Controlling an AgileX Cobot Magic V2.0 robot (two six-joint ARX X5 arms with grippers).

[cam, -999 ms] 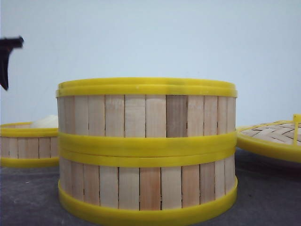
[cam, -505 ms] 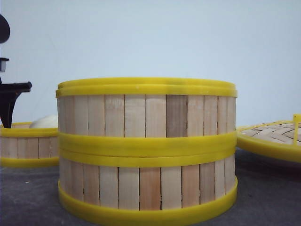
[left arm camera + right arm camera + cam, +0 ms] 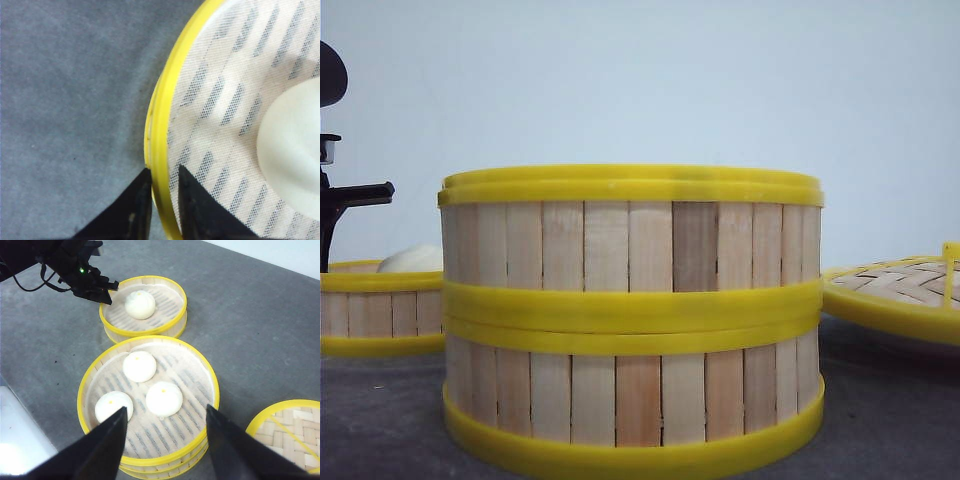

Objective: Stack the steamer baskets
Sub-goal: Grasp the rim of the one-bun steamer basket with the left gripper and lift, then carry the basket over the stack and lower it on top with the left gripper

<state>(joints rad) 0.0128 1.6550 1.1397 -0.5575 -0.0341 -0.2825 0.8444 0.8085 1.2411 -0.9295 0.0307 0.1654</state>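
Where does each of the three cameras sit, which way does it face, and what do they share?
Front view: low at table level, facing forward at the two-basket stack; the left gripper shows at the left edge.
Left wrist view: on the left arm, looking straight down at the single basket rim between its fingers.
Right wrist view: high on the right arm, looking down; the open right gripper frames the stack.
Shared: the single basket, holding a bun, appears in all three.
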